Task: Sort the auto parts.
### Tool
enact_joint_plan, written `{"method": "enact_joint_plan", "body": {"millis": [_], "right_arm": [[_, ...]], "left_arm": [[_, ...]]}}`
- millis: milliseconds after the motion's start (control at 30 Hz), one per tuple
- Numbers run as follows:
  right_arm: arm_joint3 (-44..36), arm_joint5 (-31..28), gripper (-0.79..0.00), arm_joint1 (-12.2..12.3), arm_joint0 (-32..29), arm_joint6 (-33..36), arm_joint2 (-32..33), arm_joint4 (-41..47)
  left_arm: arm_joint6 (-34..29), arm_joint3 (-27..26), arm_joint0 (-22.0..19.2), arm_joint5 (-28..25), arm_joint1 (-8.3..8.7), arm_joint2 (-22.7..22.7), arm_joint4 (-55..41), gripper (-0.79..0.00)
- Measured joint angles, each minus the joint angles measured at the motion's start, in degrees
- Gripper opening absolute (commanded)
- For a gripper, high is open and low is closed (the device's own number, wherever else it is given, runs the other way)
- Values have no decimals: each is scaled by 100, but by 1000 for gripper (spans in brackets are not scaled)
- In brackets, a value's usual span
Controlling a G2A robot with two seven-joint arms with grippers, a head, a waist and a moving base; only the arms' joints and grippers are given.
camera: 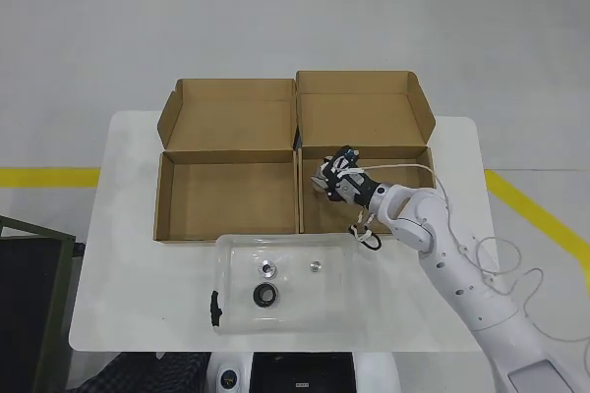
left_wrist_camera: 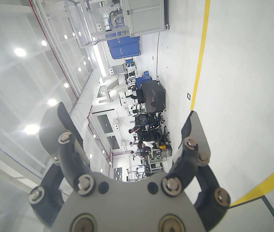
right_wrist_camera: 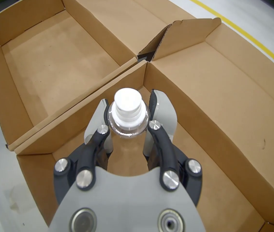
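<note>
Two open cardboard boxes sit side by side on the far half of a white table (camera: 128, 246), their lids folded back. The right gripper (right_wrist_camera: 129, 102) is over the left side of the right box (camera: 364, 120), close to the wall that meets the left box (camera: 226, 201). Its fingers are closed narrowly on a small round part (right_wrist_camera: 128, 112), one on each side. The part has a white top that steps up in three rounds, each smaller than the one below, and this sits in a shiny, clear-looking ring at its widest point. Whether the part touches the box floor cannot be told.

Nearer than the boxes lies a clear plastic tray (camera: 226, 251). Inside it are a black ring (camera: 265, 295), a small silver round piece (camera: 268, 268) just beyond the ring, and another small silver piece (camera: 316, 264) to the right. A thin black strip (camera: 215, 308) lies at the tray's near left edge.

The left gripper (left_wrist_camera: 127, 111) is spread wide with nothing between its fingers and faces the room.
</note>
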Motion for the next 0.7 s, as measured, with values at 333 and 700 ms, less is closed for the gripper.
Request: {"method": "enact_joint_plan", "body": {"millis": [333,700], "right_arm": [[-101,37,0,-18,-22,-105,71,-46],[-1666,-517,0,176,-469,683,736,35]], "left_arm": [[0,0,0,0,0,0,0,0],[0,0,0,0,0,0,0,0]]}}
